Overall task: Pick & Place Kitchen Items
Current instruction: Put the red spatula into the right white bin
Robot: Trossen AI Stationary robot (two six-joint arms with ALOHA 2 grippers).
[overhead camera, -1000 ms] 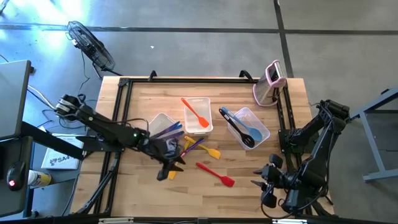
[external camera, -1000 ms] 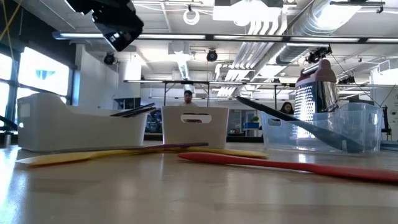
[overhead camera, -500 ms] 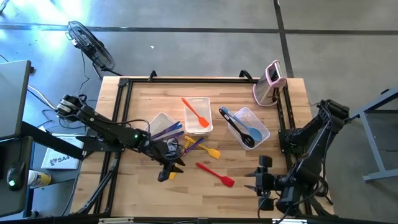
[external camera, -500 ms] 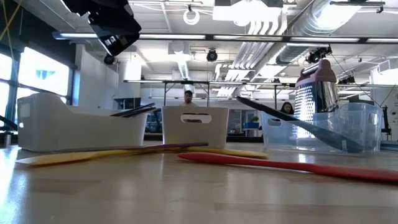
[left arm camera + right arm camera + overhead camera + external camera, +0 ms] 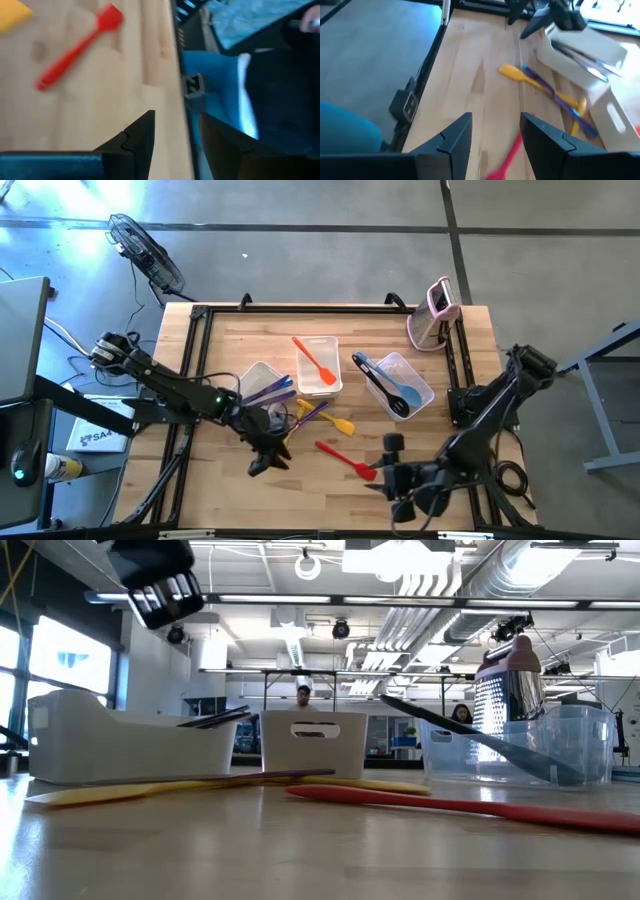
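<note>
A red spatula [image 5: 347, 460] lies flat on the wooden table near its near edge, between my two grippers. It also shows in the right wrist view [image 5: 507, 157] and the left wrist view [image 5: 75, 50]. A yellow spatula [image 5: 338, 424] and a purple utensil [image 5: 555, 95] lie crossed beside the left tub [image 5: 260, 383]. An orange spatula [image 5: 318, 363] rests in the middle tub. Blue and black utensils [image 5: 398, 392] rest in the right tub. My left gripper [image 5: 262, 458] hovers open, left of the red spatula. My right gripper [image 5: 388, 472] hovers open to its right. Neither holds anything.
An upright pink-and-white grater [image 5: 435, 310] stands at the far right corner. Three tubs sit in a row across the table's middle. A black frame rail [image 5: 195, 370] runs along the table's left side, another along the right. Bare wood lies along the near edge.
My right gripper has travelled along the near edge toward the table's left, closing on the red spatula's head, and has rolled about its own axis. My left gripper has rolled in place. No utensil has moved.
</note>
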